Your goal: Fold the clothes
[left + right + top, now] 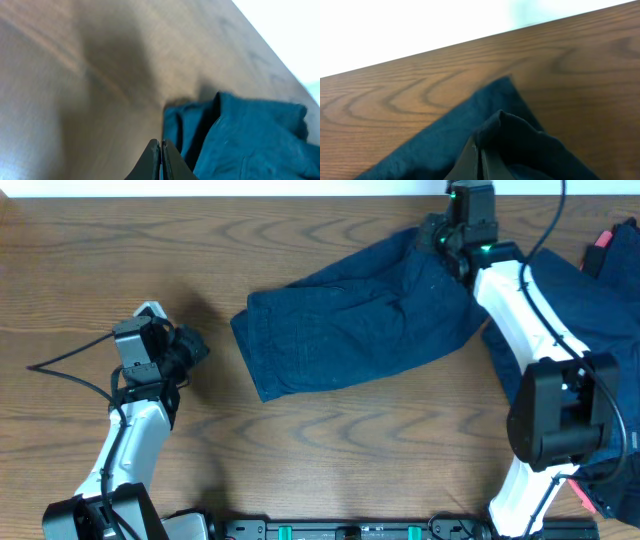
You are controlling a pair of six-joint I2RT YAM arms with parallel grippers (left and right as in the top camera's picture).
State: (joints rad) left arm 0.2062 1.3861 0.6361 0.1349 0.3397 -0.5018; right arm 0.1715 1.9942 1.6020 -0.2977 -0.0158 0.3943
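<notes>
A dark blue garment (pixel 360 320) lies crumpled across the middle of the wooden table. My right gripper (pixel 442 235) is at its far right corner. In the right wrist view the jaws (pixel 480 150) are shut, with a raised fold of the blue cloth (pixel 520 135) bunched at the fingertips. My left gripper (pixel 195 345) is shut and empty, just left of the garment's left edge. In the left wrist view the shut jaws (pixel 161 146) point at bare table, with the garment's edge (pixel 250 135) to the right.
More dark blue clothing (pixel 610 290) is piled at the table's right edge under the right arm, with a red item (pixel 603 238) beside it. Bare wood (pixel 330 440) lies in front of the garment. The table's far edge (pixel 470 45) is close behind the right gripper.
</notes>
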